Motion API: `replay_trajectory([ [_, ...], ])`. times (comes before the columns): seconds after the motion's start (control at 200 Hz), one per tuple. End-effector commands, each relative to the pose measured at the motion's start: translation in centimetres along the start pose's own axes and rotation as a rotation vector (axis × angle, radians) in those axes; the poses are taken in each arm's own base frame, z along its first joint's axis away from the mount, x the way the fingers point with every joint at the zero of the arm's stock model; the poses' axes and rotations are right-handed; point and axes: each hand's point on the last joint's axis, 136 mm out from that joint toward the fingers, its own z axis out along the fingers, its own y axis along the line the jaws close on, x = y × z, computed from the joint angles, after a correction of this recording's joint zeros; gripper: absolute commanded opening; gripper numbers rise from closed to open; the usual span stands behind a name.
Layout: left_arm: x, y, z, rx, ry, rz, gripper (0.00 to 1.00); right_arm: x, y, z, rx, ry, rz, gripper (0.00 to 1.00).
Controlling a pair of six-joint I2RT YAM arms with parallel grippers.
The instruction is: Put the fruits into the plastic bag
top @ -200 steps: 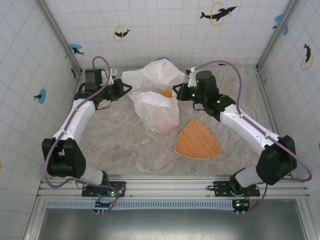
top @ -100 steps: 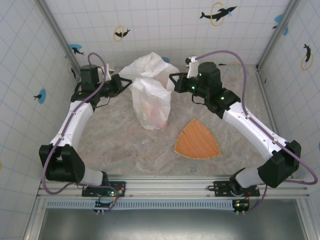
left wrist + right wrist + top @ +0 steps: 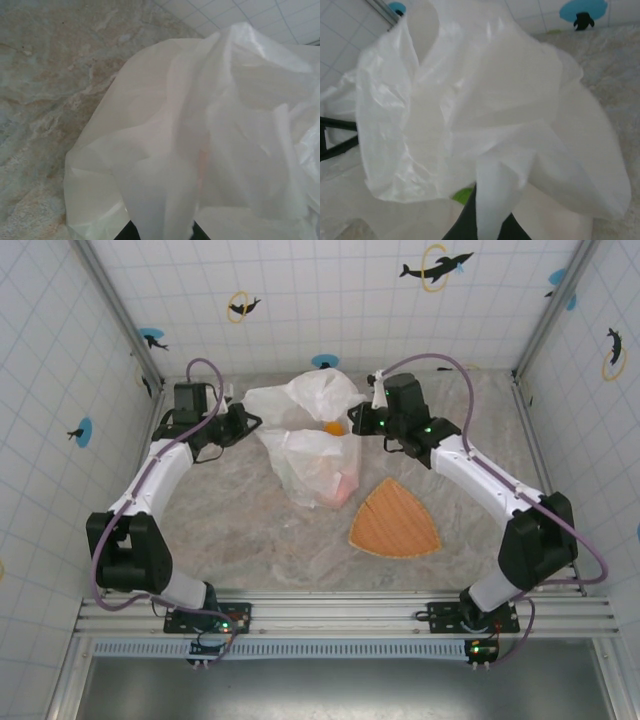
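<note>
Top external shows the plastic bag [image 3: 305, 455] slumped between my left gripper [image 3: 250, 424] and right gripper [image 3: 353, 426], both clamped on its film; fruits [image 3: 335, 485] tint the lower bag, and an orange fruit [image 3: 333, 427] sits at the mouth beside the right claw. Loading looks finished to me; next I'd release gently
</note>
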Motion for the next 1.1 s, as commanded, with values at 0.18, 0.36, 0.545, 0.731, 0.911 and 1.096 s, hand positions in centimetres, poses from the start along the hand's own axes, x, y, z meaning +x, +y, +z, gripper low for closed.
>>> replay_trajectory([
  [0.18,-1.7,-1.4,-1.9,0.003,-0.093,0.074,0.27,-1.9,1.4,-2.1,-0.036,-0.039,-0.051,0.23],
  [0.36,-2.4,-2.9,-3.5,0.019,-0.154,0.114,0.44,-3.2,1.4,-4.1,-0.018,-0.080,-0.072,0.37],
  [0.545,-3.2,-4.1,-5.6,0.018,-0.254,0.187,0.52,-5.0,1.0,-7.0,0.013,-0.143,-0.088,0.44],
  [0.731,-3.6,-4.7,-8.5,0.004,-0.412,0.276,0.62,-6.7,0.1,-10.4,0.056,-0.211,-0.104,0.50],
  [0.911,-2.7,-2.6,-10.5,-0.092,-0.538,0.298,0.74,-7.5,-2.6,-13.9,0.205,-0.270,-0.140,0.58],
  [1.096,-0.9,2.5,-11.4,-0.262,-0.633,0.243,0.89,-6.8,-6.9,-16.8,0.413,-0.294,-0.175,0.71],
])
